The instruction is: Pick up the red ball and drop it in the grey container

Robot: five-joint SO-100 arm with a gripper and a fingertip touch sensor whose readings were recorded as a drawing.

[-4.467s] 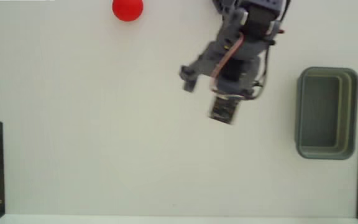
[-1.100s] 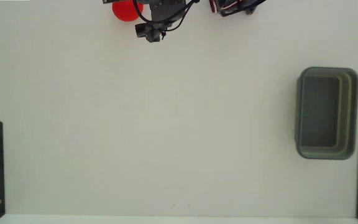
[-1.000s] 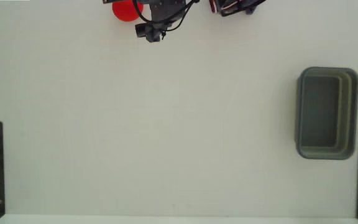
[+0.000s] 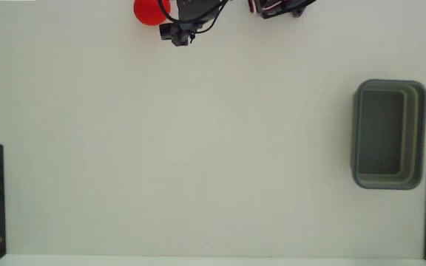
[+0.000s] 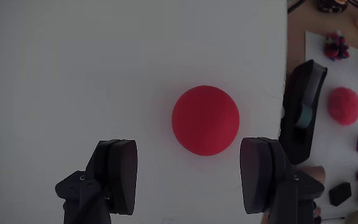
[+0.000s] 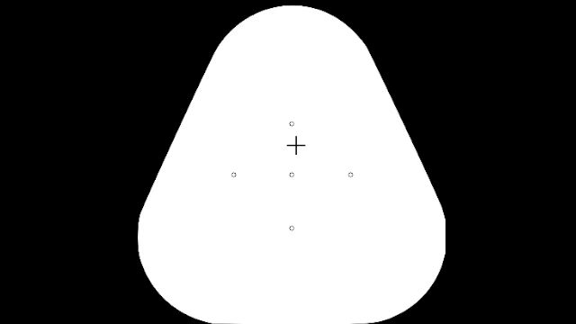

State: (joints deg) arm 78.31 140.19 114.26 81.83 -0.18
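Approach stage, judged from the pictures — no contact yet. Saw the gripper (image 5: 190,177) spread wide in the wrist view, both fingers (image 5: 118,174) clear of everything, nothing held. Found the red ball (image 5: 205,120) just ahead of the fingertips, resting on the white table (image 5: 92,68), a little toward the right-hand finger of that view rather than dead centre in the gap. Looked wide enough, that gap, to take the ball with room on each side.

Confirmed from the fixed view: red ball (image 4: 151,10) at the top edge, gripper (image 4: 174,33) just beside it, only partly in frame. Noted the grey container (image 4: 388,134) well apart from the tool, far across the table on the opposite side, empty as far as could be told.

Judged the step to call for a small sideways correction toward the ball first, then a straight advance until the ball's widest part sat level with the pads — not short of it, or the closing fingers would likely squeeze the smooth sphere forward and away. Reckoned a slow, even close safest, fingers kept low near the table. Marked the table edge just beyond the ball's right in the wrist view: a nudged ball might roll off.
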